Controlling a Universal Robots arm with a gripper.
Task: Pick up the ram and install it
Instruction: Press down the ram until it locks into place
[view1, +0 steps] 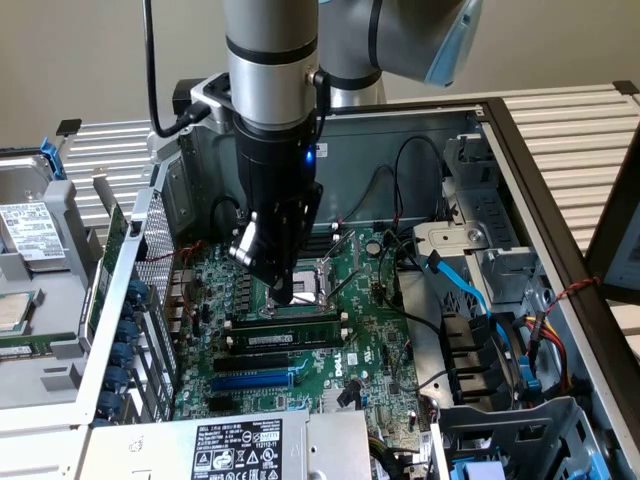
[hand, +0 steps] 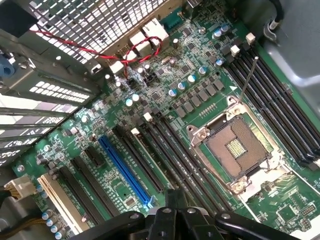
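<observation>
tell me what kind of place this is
Likely a lab or workshop bench for computer assembly: an opened desktop PC case lies with its green motherboard exposed, a robot arm's gripper poised over the memory slots.

Robot arms: 1, w/ 1 gripper (view1: 290, 297)
RAM sticks: 2, 1 (view1: 288, 329) seated in slot, 1 in tray
Blue expansion slots: 1 (hand: 125, 172)
CPU sockets: 1 (hand: 237, 150)
Motherboards: 1 (hand: 195, 65)
PC cases: 1 (view1: 520, 150)
Red wire pairs: 1 (hand: 75, 44)

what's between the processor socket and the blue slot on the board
The ram, seated in a black slot, then another black memory slot, lie between the socket and blue slot, exterior view.
</observation>
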